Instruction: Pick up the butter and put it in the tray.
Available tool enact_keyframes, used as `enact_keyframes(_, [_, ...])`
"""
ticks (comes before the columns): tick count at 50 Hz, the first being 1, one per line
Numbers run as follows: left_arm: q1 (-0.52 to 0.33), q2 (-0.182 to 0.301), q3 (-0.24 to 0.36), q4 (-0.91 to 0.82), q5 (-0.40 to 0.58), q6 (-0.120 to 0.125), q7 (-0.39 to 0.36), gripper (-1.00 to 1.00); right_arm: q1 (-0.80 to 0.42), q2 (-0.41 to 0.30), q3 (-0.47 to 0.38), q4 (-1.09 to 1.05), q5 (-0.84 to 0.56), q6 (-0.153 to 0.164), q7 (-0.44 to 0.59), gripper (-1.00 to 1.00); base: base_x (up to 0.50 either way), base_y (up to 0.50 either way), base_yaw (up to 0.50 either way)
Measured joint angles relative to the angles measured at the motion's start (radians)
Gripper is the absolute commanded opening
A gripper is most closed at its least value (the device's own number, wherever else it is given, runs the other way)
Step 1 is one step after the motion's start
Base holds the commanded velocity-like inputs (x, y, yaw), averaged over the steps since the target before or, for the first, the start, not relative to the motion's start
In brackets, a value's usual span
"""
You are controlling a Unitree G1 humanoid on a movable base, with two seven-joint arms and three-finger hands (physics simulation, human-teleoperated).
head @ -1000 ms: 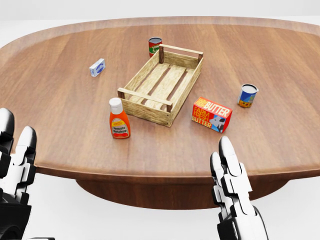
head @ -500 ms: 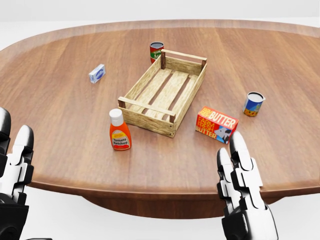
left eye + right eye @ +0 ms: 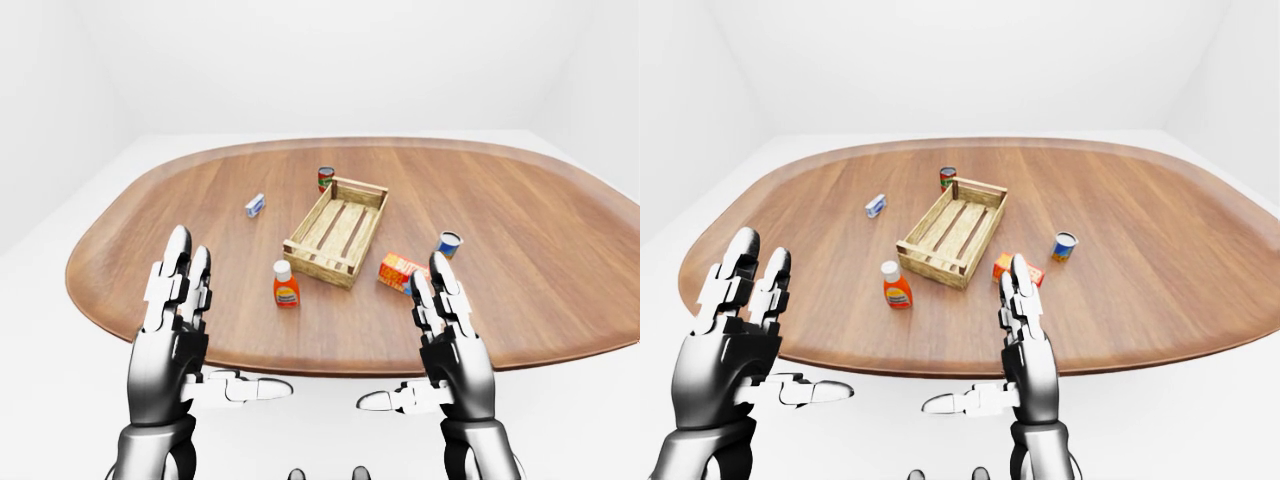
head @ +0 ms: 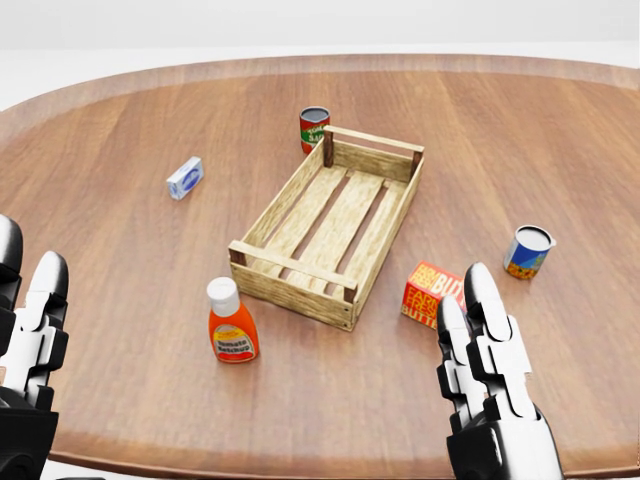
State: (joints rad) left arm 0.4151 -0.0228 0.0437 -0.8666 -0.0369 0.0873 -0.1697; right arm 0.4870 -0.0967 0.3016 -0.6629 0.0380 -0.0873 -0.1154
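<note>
Now, by label:
Table (image 4: 120, 300): oval, brown wood, carrying everything below.
Tray (image 4: 265, 225): slatted wooden crate, near the middle of the head view, nothing inside.
Butter (image 4: 428, 290): orange-red box lying on the table just right of the tray's lower corner, outside it; partly hidden in the head view by the right hand's fingertips.
Right hand (image 3: 450, 350): raised at the table's near edge, below the butter in the left-eye view, fingers (image 4: 480, 300) straight and spread, thumb out sideways, holding nothing, not touching the box.
Left hand (image 3: 172, 340): raised at lower left, fingers wide and extended, holding nothing.
Ketchup bottle (image 4: 231, 322): upright, white cap, just left of the tray's lower corner.
Red can (image 4: 314, 129): upright, just beside the tray's upper left corner.
Blue can (image 4: 526, 251): upright, right of the butter, apart from it.
Small blue packet (image 4: 185, 177): lying flat, well left of the tray.
</note>
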Motion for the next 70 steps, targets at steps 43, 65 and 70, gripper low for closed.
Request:
enact_keyframes(43, [-0.003,-0.003,0.012,-0.005,-0.008,0.0,-0.006,1.0,-0.005,-0.004,0.013,0.002,-0.004,0.0,-0.005,1.0,0.35,0.0,0.0])
enact_keyframes(65, [-0.001,-0.004,0.012,-0.012,-0.009,0.0,-0.007,1.0,-0.018,0.008,-0.012,0.019,0.014,0.0,0.007,1.0,0.32,-0.02,0.0])
enact_keyframes(70, [-0.001,-0.004,0.013,-0.013,-0.009,0.0,-0.007,1.0,-0.025,0.015,-0.024,0.032,0.021,0.0,0.014,1.0,0.0,0.0,0.0])
